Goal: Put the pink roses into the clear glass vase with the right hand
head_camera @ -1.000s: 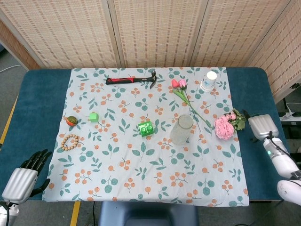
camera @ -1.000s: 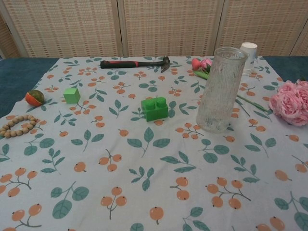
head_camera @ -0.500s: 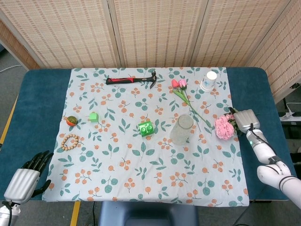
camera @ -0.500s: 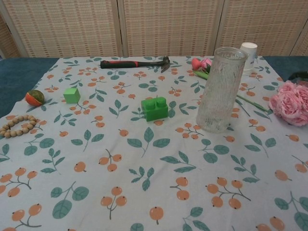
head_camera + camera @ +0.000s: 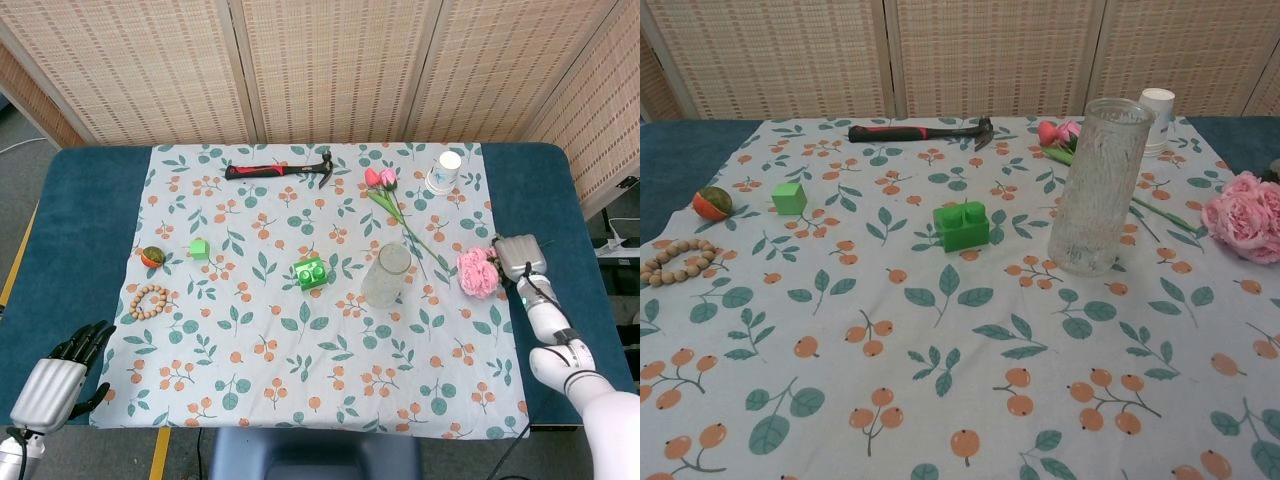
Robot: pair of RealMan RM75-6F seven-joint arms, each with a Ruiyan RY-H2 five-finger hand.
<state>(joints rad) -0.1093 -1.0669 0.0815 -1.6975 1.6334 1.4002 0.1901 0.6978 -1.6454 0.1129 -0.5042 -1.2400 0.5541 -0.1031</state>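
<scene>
The pink roses point(image 5: 476, 272) lie on the floral cloth near its right edge, also seen in the chest view as pink roses point(image 5: 1245, 215). My right hand point(image 5: 518, 255) is right beside them, its back facing up and covering the bouquet's green stem end; its fingers are hidden, so a grip cannot be made out. The clear glass vase point(image 5: 387, 275) stands upright left of the roses, empty, shown close as the vase point(image 5: 1098, 185). My left hand point(image 5: 55, 385) hovers over the table's near left corner, fingers apart, holding nothing.
Pink tulips point(image 5: 381, 178) with a long stem lie behind the vase, a paper cup point(image 5: 443, 172) beyond them. A hammer point(image 5: 278, 170), green brick point(image 5: 311, 271), green cube point(image 5: 199, 248), small ball point(image 5: 152, 256) and bead bracelet point(image 5: 149, 301) lie on the cloth.
My right hand came in from the right edge and now sits over the bouquet's stem end, hiding the leaves. The left hand barely shifted.
</scene>
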